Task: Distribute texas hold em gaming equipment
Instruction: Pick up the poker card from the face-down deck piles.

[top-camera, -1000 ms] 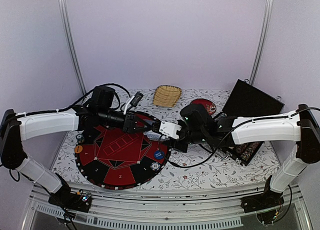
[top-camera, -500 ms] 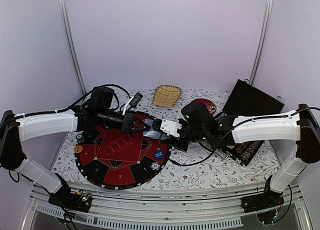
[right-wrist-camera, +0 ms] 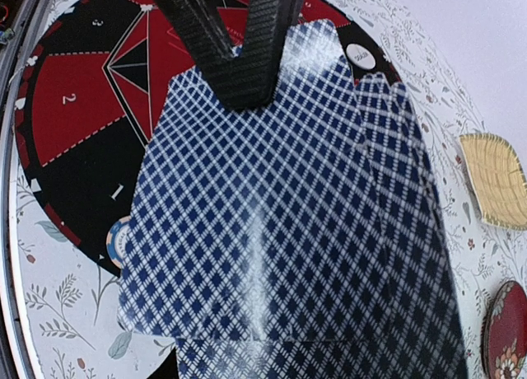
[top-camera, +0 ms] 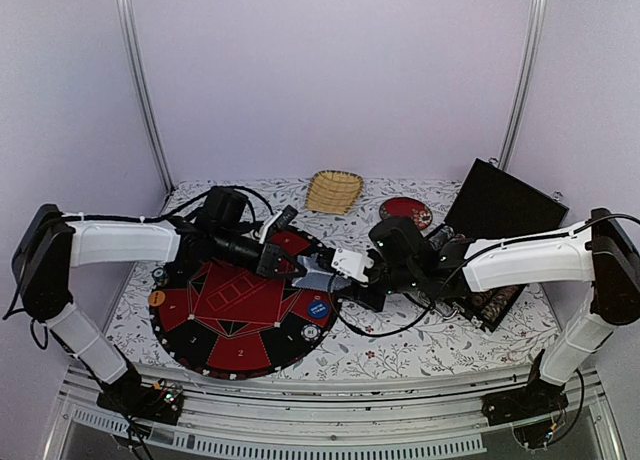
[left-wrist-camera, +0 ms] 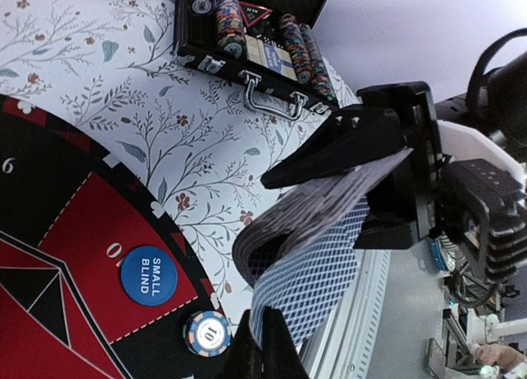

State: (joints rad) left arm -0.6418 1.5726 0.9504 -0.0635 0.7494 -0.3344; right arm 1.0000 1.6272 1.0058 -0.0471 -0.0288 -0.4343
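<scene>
- While the right tool [top-camera: 334,272] clamps the deck [left-wrist-camera: 321,202] by one end, the free end fans out toward the left arm. My read: it's held that way so one card can be stripped off.
- Top card [left-wrist-camera: 309,288] is slid partway off the deck, blue lattice back facing the right wrist camera.
- Left tool [left-wrist-camera: 263,329] has its fingers pressed together on that card's outer edge. The card's other end overlaps the deck.
- Deck and card hang in the air between the two tools, over the right rim of the round red-and-black mat [top-camera: 235,315], apart from it.
- Below them, the SMALL BLIND button [left-wrist-camera: 148,273] sits on a red segment near the mat's rim. The striped 10 chip [left-wrist-camera: 206,332] is just beside it at the edge.
- The open chip case [left-wrist-camera: 247,33] lies on the tabletop [top-camera: 420,345] off to the right, with rows of chips inside.
- Judgement: the step in hand is peeling a single card to deal onto a mat position. The risk is a second card dragging along, since the stack is already fanned.
</scene>
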